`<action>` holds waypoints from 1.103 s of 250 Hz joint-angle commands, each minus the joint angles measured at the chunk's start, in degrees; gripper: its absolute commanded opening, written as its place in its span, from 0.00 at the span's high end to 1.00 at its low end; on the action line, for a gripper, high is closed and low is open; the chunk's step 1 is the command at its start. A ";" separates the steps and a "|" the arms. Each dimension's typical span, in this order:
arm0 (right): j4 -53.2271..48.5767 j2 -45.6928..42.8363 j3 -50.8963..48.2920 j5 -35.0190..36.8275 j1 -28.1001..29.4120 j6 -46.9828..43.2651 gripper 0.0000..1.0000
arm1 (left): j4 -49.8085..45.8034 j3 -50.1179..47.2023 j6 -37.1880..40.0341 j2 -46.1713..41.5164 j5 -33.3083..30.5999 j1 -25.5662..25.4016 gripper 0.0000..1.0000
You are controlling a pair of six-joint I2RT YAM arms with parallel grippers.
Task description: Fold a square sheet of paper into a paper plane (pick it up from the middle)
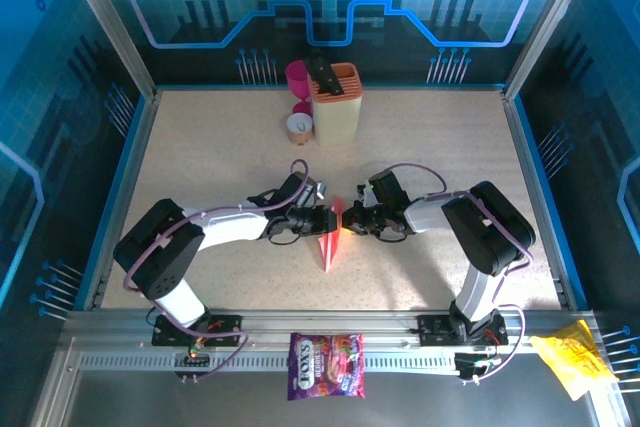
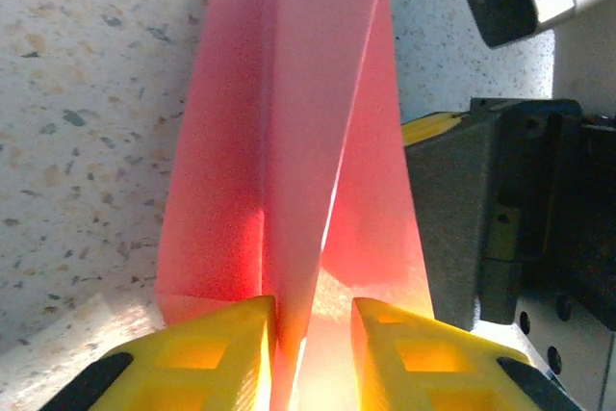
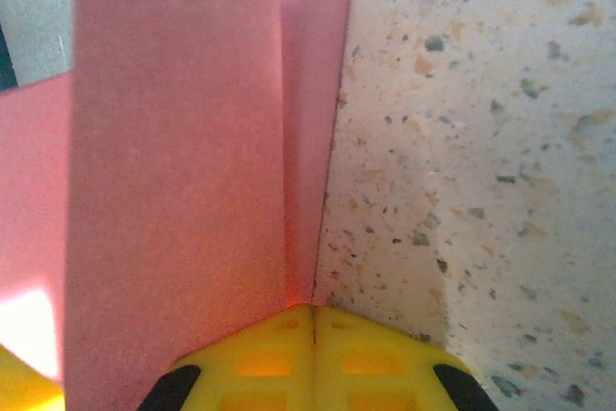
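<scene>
Table (image 1: pixel 200 157), one: speckled, pale and walled, carrying everything below. Arms, two: left arm (image 1: pixel 215 227) and right arm (image 1: pixel 470 222), reaching inward until their tips nearly meet at mid-table. Cream holder (image 1: pixel 335 112), one, with a dark item in its top, well beyond both pincers at the far edge. Bags, two: a purple candy bag (image 1: pixel 326 365) on the near rail, and a yellow bag (image 1: pixel 575 357) well off behind the right arm. Cups, two: a magenta cup (image 1: pixel 297 75) and a small tan cup (image 1: pixel 298 128), just beside the holder. Paper plane (image 1: pixel 329 245), one: pink and pointed, standing on the table between the two pincers, its nose trailing toward the arm bases. Left pincer (image 1: pixel 330 218): the left wrist view has its yellow fingers (image 2: pixel 217 353) a little apart with the plane's raised fold (image 2: pixel 289 141) between them. Whether they pinch it cannot be told. That view also catches the right pincer's dark body against one wing. Right pincer (image 1: pixel 352 219): the right wrist view has its fingers (image 3: pixel 375 363) pressed together, a pink layer (image 3: pixel 173 190) running into their seam. Nothing stands between the pincers but the plane.
</scene>
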 commanded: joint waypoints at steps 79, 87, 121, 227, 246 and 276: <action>5.37 9.31 -1.89 4.89 3.53 0.38 1.00 | -5.76 4.51 -0.01 3.78 -6.23 -3.84 0.72; 5.37 9.28 -1.84 4.94 3.54 0.39 1.00 | -6.01 4.82 -0.03 3.98 -6.73 -4.06 0.72; 5.37 9.26 -1.81 4.90 3.66 0.51 1.00 | -6.83 5.68 -0.66 5.08 -8.15 -4.36 0.84; -6.26 -7.00 -2.80 4.80 -0.98 -3.87 1.00 | -22.39 12.19 8.75 2.29 -18.09 -3.10 1.00; -11.95 -12.43 -2.79 6.50 -1.41 -6.27 1.00 | -27.77 13.92 11.95 0.46 -19.68 -2.26 1.00; -16.59 -19.45 -3.89 8.50 -0.97 -7.42 1.00 | -33.95 15.84 16.19 -1.14 -21.49 -1.38 1.00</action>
